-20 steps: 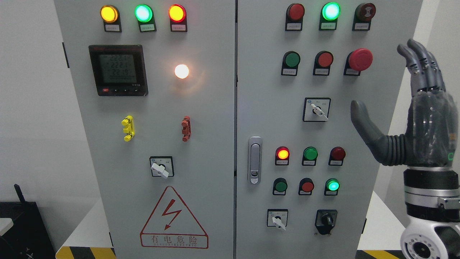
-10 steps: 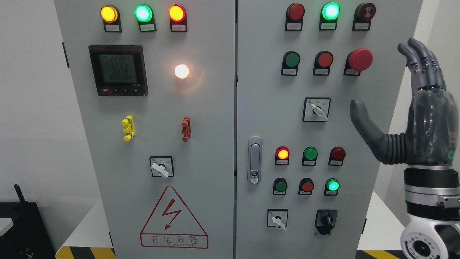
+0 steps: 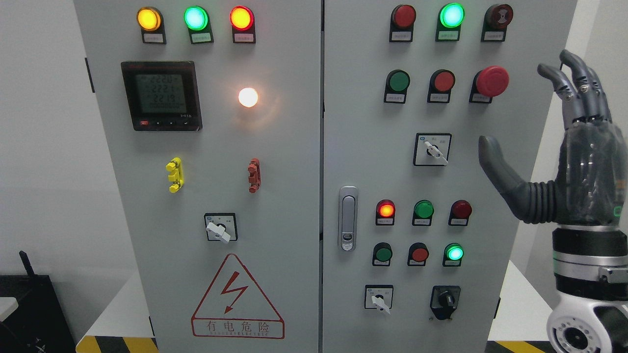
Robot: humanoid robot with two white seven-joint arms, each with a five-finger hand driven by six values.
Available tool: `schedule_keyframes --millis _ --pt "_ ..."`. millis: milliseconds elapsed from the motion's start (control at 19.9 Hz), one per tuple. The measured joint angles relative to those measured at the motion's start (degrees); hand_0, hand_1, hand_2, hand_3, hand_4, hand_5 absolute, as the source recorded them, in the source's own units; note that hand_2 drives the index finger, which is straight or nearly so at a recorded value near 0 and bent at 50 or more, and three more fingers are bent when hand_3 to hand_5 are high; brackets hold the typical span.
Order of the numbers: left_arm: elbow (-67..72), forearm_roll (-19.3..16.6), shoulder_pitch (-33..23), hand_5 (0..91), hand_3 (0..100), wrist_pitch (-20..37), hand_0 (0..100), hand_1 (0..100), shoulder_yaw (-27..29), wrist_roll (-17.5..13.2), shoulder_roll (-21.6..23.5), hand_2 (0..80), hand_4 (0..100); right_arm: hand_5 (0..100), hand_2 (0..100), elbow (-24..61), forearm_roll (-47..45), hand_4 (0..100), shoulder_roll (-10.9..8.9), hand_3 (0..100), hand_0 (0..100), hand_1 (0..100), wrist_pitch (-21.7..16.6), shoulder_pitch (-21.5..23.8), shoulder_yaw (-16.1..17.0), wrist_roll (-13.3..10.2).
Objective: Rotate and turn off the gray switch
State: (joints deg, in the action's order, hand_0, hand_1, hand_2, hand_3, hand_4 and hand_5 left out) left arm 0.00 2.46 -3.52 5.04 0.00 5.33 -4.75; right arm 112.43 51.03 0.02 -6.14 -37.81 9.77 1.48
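Three grey-handled rotary switches sit on the grey cabinet: one at the upper right door, one on the left door, and a small one at the lower right. All three handles point down to the right. My right hand is raised upright at the cabinet's right edge, fingers spread upward and thumb sticking out to the left. It holds nothing. The thumb tip is a short way right of the upper right switch, apart from it.
A red mushroom stop button is up left of the hand. Lit and unlit push buttons fill the right door, with a black selector knob and a door latch. A meter and warning triangle mark the left door.
The right hand stays almost in place; its index finger has bent slightly forward and to the left. The switches have not turned.
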Motion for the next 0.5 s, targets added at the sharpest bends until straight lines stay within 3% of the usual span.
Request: schedule_keyframes --millis 100,251,351,401,502 --pt "0.00 0.00 0.00 0.0 0 0.00 12 39 0.00 0.00 0.00 0.0 0 16 25 0.00 0.00 30 0.00 33 22 32 0.00 0.07 -0.10 0.00" --pt "0.00 0.00 0.00 0.0 0 0.00 12 39 0.00 0.01 0.00 0.0 0 48 28 -0.01 0.00 50 -0.01 58 23 32 0.00 0.14 -0.24 0.00" --pt "0.00 0.00 0.00 0.0 0 0.00 12 39 0.00 0.02 0.00 0.0 0 60 28 -0.01 0.01 56 -0.01 65 23 33 0.03 0.20 -0.34 0.00" --pt "0.00 0.00 0.00 0.0 0 0.00 12 39 0.00 0.03 0.00 0.0 0 61 28 -0.02 0.01 57 -0.01 65 23 33 0.05 0.22 -0.40 0.00" --pt "0.00 0.00 0.00 0.0 0 0.00 12 39 0.00 0.02 0.00 0.0 0 77 30 -0.06 0.02 66 -0.01 73 24 34 0.41 0.27 -0.58 -0.01"
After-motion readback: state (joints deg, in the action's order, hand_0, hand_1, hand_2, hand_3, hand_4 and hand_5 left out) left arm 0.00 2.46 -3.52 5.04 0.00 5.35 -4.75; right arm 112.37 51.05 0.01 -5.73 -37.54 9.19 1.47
